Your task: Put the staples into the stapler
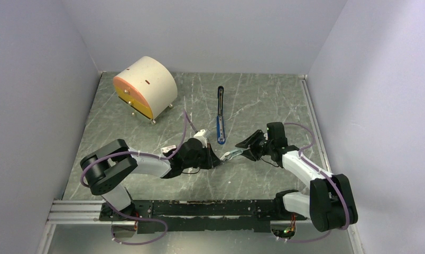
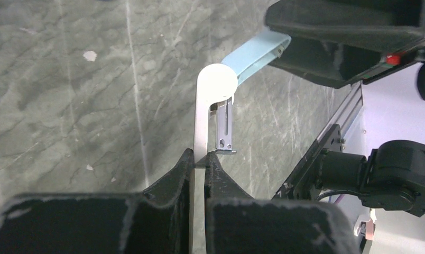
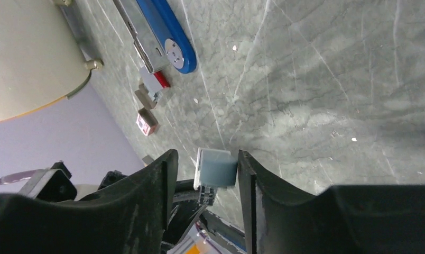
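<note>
A light-blue and white oblong piece spans the gap between the left gripper and the right gripper. A cream drum-shaped cabinet with an orange front stands well beyond the left gripper on the grey marbled table. A small red-and-white box lies beyond the right gripper.

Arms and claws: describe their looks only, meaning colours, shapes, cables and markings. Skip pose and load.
Left arm and right arm match: white links between bulky, rounded black joints, with thin mauve cables looping alongside. Left claw and right claw have black wedge-shaped fingers, their edges scuffed pale.
</note>
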Robot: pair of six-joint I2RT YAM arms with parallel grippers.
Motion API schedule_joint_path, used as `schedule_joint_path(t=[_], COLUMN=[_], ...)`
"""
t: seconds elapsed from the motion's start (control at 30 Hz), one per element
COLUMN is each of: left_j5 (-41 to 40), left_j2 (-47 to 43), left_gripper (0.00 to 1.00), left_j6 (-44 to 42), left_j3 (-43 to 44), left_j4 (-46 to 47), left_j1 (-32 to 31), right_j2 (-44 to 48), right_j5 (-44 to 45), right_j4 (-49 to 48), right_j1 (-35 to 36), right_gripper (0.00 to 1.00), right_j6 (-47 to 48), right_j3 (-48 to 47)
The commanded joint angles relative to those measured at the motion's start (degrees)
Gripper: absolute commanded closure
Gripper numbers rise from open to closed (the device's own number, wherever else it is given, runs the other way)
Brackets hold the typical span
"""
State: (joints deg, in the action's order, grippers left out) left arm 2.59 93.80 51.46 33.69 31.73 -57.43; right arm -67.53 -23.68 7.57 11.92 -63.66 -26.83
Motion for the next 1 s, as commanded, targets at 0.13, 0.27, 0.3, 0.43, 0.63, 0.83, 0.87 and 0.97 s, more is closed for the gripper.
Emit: schedule_joint_path(t=[0.13, 0.27, 0.3, 0.43, 0.63, 0.83, 0.87, 0.97], left_j5=[1.37, -0.34, -0.77, -1.06, -0.20, 0.26, 0.28, 0.47], left_j2=[0.07, 0.55, 0.76, 1.91, 3.29, 3.31, 3.36, 3.69], left_gripper=[0.95, 0.95, 0.95, 0.95, 0.95, 0.95, 0.95, 0.95], left_j6=[1.36, 2.29, 2.53, 2.98, 3.12, 2.70, 2.64, 2.66], left_j3=[4.08, 5.68, 5.95, 6.70, 7.17, 7.24, 7.31, 7.43], left_j4=[0.19, -1.76, -1.91, -1.44, -0.52, -0.16, -0.17, 0.27], left_j1=[-0.67, -0.67, -0.71, -0.67, -0.71, -0.72, -0.67, -0.67], right_j2=[-2.34, -1.57, -1.23, -0.80, -2.81, -3.90, -4.45, -6.33], right_j5=[-7.79, -7.74, -7.73, -6.08, -6.90, -5.87, -5.87, -4.99], right_j4=[-9.31, -6.42, -6.08, -3.92, -4.57, -3.32, -3.04, -1.67], right_j1=[-0.18, -0.17, -0.15, 0.11, 0.63, 1.32, 1.54, 2.29], right_gripper=[0.32, 0.27, 0.27, 0.30, 0.48, 0.46, 0.45, 0.45], right_j6=[4.44, 5.03, 4.63, 3.19, 1.53, 1.90, 2.02, 2.17], right_j3=[2.20, 1.74, 1.88, 2.33, 2.34, 0.57, 0.36, -0.63])
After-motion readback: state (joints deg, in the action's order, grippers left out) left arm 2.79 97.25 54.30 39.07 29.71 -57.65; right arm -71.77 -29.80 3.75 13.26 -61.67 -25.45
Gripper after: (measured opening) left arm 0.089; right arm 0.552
